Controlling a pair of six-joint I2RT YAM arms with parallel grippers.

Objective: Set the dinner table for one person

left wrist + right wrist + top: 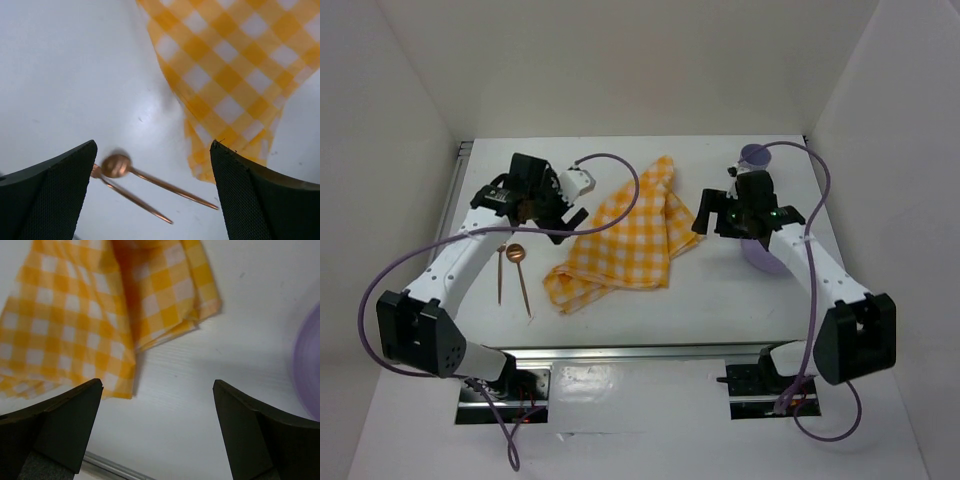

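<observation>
The dinner table is a white tabletop with metal rails. A copper spoon and a copper fork lie side by side at its left. They also show in the left wrist view, the spoon and the fork low between the fingers. My left gripper is open and empty, raised above the table between the cutlery and the cloth. My right gripper is open and empty, above bare table right of the cloth. A purple plate lies partly hidden under the right arm.
A rumpled yellow-and-white checked cloth lies in the middle of the table and shows in both wrist views. A purple cup stands at the back right. White walls close in the left, back and right sides.
</observation>
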